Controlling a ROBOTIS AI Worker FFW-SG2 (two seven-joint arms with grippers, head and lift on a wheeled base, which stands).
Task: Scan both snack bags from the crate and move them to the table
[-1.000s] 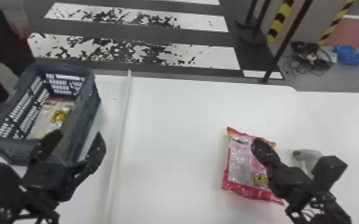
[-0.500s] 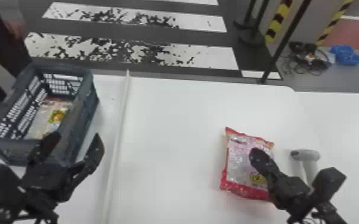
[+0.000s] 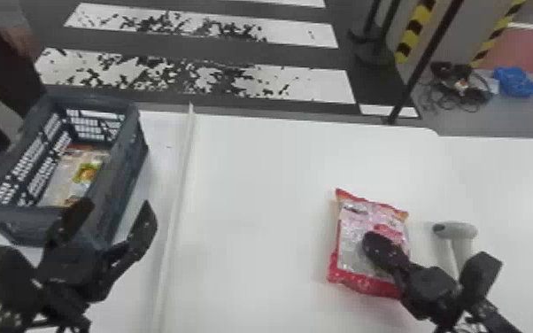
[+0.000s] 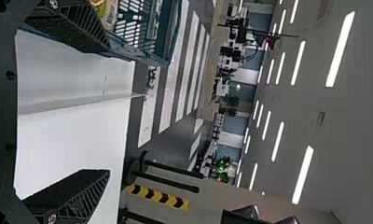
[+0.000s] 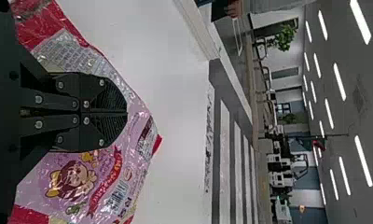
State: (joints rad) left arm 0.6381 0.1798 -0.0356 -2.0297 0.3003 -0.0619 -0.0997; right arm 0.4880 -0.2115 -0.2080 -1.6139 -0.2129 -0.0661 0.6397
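Observation:
In the head view my left gripper stands open beside the near right corner of the dark crate, in which a snack bag lies. The left wrist view has the gripper with its fingers wide apart and nothing between them, the crate to one side. A red and pink snack bag lies on the white table. Over its right part is my right gripper. In the right wrist view the gripper is shut above the bag's printed face. Whether it touches the bag, I cannot tell.
A grey scanner stands on the table just right of the red bag. Between crate and bag a raised pale strip runs from front to back. Beyond the far edge, a dark pole rises.
My right gripper has shifted slightly left and down over the red bag, and more of the scanner shows beside it. The bag's near right corner has drawn in leftward. The left gripper has hardly moved.

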